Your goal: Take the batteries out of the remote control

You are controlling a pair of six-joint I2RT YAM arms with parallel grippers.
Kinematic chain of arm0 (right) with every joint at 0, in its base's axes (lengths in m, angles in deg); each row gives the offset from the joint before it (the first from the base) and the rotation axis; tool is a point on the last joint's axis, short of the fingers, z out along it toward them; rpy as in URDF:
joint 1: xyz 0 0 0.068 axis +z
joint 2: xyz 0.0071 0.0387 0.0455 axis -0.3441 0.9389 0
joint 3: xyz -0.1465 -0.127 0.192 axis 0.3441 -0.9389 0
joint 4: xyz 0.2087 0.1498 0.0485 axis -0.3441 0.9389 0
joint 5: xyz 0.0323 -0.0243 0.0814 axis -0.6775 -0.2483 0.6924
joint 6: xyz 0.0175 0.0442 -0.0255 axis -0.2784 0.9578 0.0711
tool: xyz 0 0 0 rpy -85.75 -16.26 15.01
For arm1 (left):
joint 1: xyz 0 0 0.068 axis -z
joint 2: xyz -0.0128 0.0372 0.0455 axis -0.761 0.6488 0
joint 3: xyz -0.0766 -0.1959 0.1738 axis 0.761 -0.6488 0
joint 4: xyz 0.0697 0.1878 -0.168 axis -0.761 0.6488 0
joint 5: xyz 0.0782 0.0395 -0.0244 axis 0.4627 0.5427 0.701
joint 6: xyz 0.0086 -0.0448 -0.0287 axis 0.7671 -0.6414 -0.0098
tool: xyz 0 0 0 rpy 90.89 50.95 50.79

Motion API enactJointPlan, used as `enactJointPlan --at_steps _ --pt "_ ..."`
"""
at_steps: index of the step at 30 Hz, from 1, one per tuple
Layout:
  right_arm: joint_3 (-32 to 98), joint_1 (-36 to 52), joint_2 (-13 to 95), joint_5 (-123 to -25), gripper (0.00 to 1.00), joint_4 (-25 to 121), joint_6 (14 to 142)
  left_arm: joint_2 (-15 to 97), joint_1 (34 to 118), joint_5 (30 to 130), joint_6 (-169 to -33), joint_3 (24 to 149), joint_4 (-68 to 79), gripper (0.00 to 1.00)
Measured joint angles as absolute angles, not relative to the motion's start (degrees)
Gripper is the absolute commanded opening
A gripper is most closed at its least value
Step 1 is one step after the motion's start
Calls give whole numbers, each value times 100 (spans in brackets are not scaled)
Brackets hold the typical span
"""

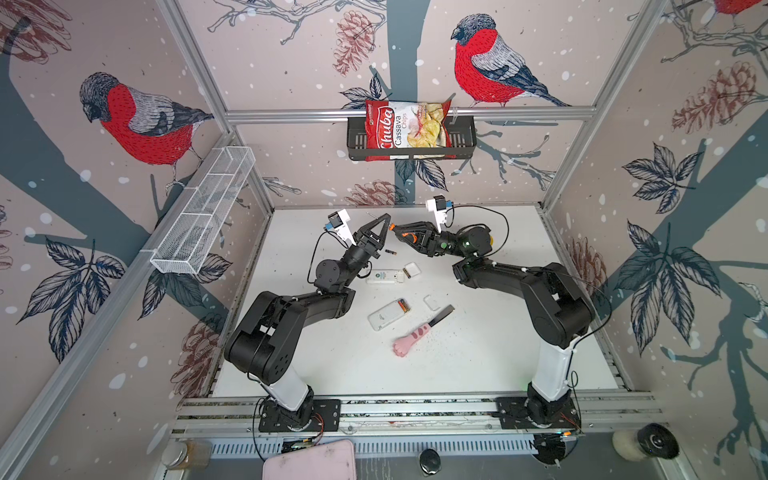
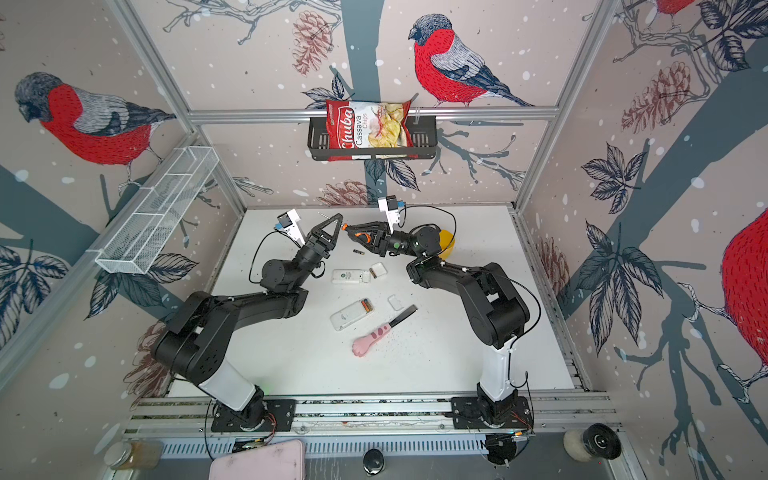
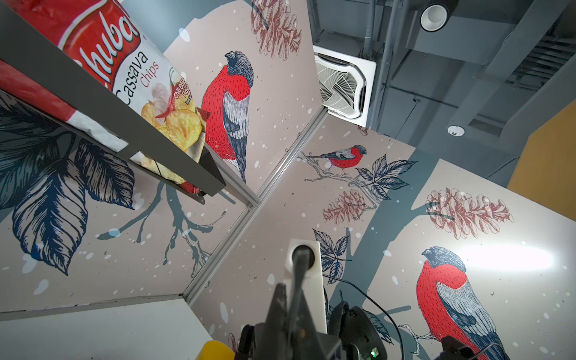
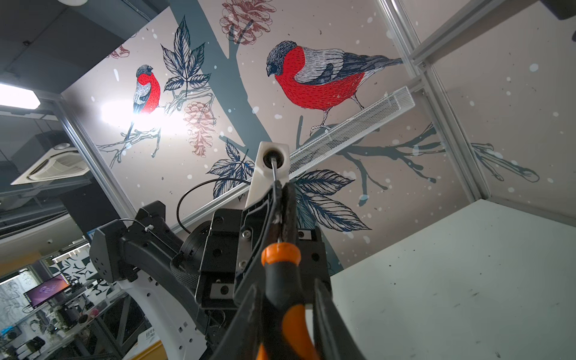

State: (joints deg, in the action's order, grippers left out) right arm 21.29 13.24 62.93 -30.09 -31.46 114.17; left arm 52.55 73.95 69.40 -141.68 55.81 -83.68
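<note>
The left tool point(image 1: 387, 217) is clamped on the shaft of the screwdriver point(image 4: 280, 280), raised near the back edge of the worktop point(image 1: 498, 353). 1 battery point(image 1: 390, 252) lies loose just in front. More batteries point(image 1: 403, 306) are seated in the front remote point(image 1: 386, 316). The right tool point(image 1: 397, 228) is closed on the handle. Bare worktop is available at front and right.

A robotics lab: aluminium-framed cell point(image 1: 291, 114) with bird-printed panels point(image 1: 291, 62), a monitor point(image 4: 46, 291) and ceiling vent point(image 3: 343, 84) beyond.

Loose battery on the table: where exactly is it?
The loose battery lies on the table at centre-back in both top views, between the left hand and the farther remote.
</note>
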Motion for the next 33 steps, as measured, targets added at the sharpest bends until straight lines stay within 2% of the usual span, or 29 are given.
enactJointPlan --at_steps 4,6,10,13,14,19,27,33 --pt "2145 1337 6295 -2995 8 -3142 11435 5233 7395 6979 -14303 5529 -8396 0" --pt "2136 1348 6288 -2991 6 -3074 11409 5213 7395 6982 -14306 5479 -8392 1" --pt "2035 1359 6148 -3006 6 -2757 11201 5141 7393 7014 -14220 5291 -8374 41" --pt "1931 1359 5932 -3068 6 -2423 10819 5062 7389 7001 -14205 5083 -8291 58" --pt "1898 1359 5851 -3107 6 -2256 10657 5032 7389 7001 -14183 5017 -8276 61" --pt "1778 1538 5270 -3494 6 -775 9236 4815 7389 7130 -14146 4554 -8267 62" --pt "1587 1999 4719 -4622 6 1070 7179 4514 7408 7274 -14159 3951 -8263 50" --pt "1343 2148 4492 -5223 5 1378 6463 4361 7410 7285 -14181 3813 -8180 38"
